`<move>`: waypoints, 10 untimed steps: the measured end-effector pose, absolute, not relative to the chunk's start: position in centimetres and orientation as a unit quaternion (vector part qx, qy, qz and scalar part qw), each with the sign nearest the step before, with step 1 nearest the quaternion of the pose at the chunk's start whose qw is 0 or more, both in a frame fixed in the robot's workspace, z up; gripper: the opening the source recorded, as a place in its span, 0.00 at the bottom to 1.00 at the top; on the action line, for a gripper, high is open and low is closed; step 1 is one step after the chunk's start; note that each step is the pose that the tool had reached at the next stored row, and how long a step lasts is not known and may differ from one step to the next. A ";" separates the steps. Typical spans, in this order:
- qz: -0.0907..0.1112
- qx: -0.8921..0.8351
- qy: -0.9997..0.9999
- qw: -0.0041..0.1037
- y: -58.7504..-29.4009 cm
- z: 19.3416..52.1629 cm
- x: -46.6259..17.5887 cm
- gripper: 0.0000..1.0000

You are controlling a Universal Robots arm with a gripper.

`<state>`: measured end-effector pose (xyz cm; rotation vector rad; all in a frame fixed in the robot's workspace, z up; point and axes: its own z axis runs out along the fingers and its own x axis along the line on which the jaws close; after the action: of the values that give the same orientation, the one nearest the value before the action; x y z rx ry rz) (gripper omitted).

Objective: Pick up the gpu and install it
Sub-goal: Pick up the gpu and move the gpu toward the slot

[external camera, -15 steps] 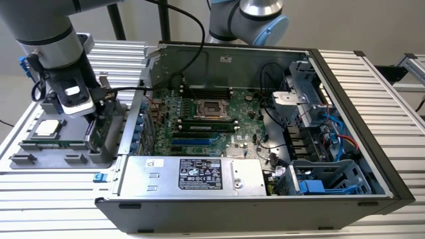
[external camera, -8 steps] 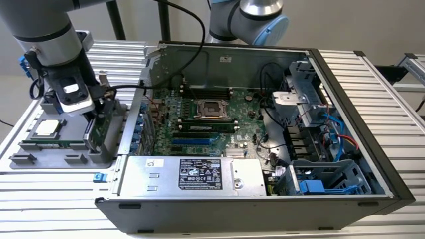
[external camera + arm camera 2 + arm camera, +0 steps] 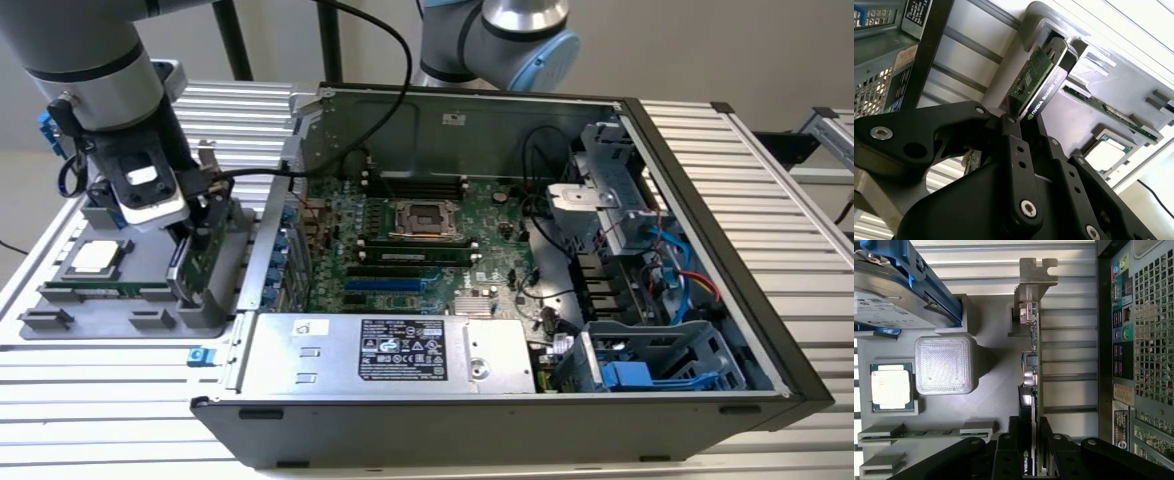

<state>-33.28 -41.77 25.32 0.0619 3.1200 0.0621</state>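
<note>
Ribbed metal table [image 3: 761, 170] bears open computer case [image 3: 467, 430] and grey holder [image 3: 107, 320].

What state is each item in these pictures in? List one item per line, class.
graphics card: upright on edge in the grey holder, gripped by the claw.
claw: shut on the graphics card.
computer case: lying on its side, open.
processor chip: flat in its holder pocket.
hard drive: resting on the holder.

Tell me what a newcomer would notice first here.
The open computer case with its green motherboard dominates the middle of the exterior view. At that view's left, the tool clamps the gpu, which stands on edge in a grey holder tray that also holds a square processor chip.
</note>
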 end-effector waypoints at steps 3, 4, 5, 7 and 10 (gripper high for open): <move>0.020 0.020 1.000 0.010 -41.8 25.4 -33.3 0.00; 0.020 0.020 1.000 0.010 -41.8 25.5 -33.3 0.00; 0.020 0.020 1.000 0.010 -41.8 25.5 -33.3 0.00; 0.020 0.020 1.000 0.010 -41.8 25.6 -33.3 0.00; 0.020 0.020 1.000 0.010 -41.8 25.8 -33.3 0.00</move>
<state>-33.28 -41.77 25.80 0.0618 3.1199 0.0622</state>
